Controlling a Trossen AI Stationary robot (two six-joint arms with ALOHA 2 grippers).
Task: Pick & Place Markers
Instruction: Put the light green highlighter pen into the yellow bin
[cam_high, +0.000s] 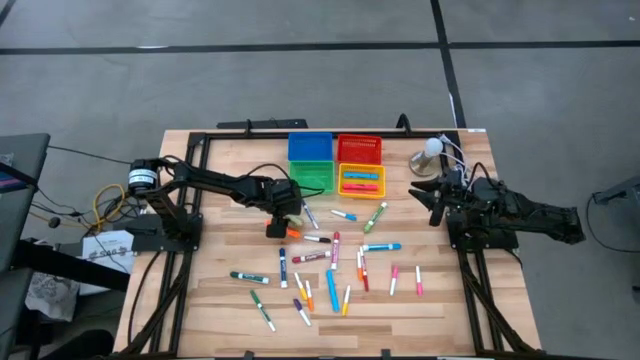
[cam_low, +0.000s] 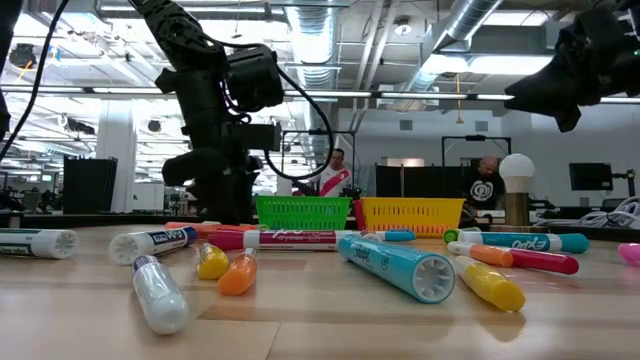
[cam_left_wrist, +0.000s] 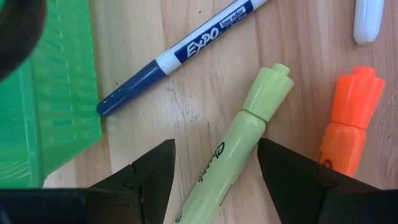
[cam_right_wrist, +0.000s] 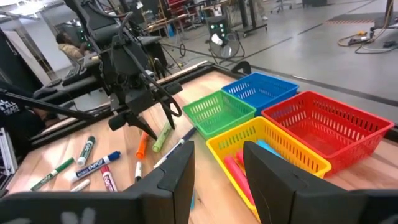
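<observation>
Between left claw (cam_left_wrist: 214, 171) fingers, half-hidden green marker (cam_left_wrist: 239, 146)

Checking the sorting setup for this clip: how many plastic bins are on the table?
4, in a two-by-two block at the table's far edge: blue bin and red bin behind, green bin and yellow bin in front. None appears hidden.
</observation>
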